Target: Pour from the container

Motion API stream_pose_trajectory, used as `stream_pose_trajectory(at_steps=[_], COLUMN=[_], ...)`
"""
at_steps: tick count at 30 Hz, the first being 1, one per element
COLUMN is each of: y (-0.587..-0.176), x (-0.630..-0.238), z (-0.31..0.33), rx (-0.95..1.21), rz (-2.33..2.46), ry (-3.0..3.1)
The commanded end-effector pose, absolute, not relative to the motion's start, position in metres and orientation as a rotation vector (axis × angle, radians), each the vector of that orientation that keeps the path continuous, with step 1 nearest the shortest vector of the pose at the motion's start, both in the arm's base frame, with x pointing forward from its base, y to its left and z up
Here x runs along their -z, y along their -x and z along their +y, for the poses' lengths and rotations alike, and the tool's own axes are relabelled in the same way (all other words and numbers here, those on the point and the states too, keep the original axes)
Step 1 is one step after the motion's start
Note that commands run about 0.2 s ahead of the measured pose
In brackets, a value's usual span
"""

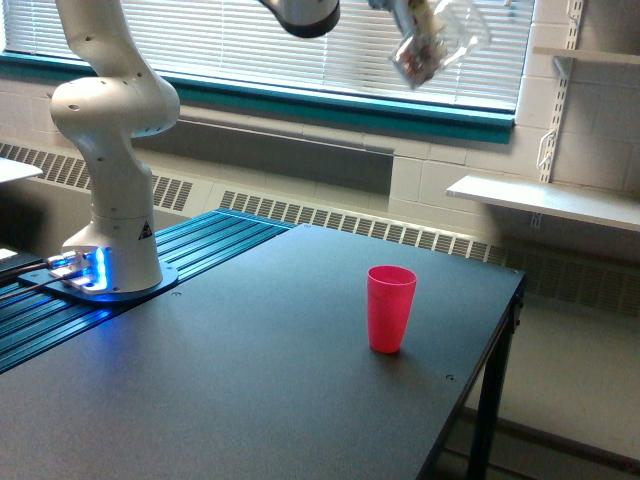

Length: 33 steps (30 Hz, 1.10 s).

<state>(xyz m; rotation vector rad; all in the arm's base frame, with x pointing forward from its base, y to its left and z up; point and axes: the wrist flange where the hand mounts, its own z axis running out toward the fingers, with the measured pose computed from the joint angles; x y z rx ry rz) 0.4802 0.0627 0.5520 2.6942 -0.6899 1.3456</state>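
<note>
A clear plastic container [435, 42] hangs tilted near the top of the exterior view, with brownish contents showing in its lower end. My gripper [412, 14] is shut on it at the top edge of the frame, mostly cut off. A bright pink cup [390, 308] stands upright on the dark table [250, 380], far below the container and slightly to its left.
The arm's white base [112, 170] stands at the exterior view's left on a blue ribbed mount. The table's right edge [480, 380] drops off close to the pink cup. White shelves [540, 200] hang on the wall at the right, window blinds behind.
</note>
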Motion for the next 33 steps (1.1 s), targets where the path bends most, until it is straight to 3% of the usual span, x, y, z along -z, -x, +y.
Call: stream_pose_trajectory(at_steps=[1,24,33], y=[-0.477,-0.478,-0.474], x=[-0.528,-0.437,-0.411], z=[0.058,0.039,0.054], rx=[-1.281,-0.986,-0.984], rz=[-0.847,-1.119,-1.007], ry=[-2.696,-2.632,-2.616])
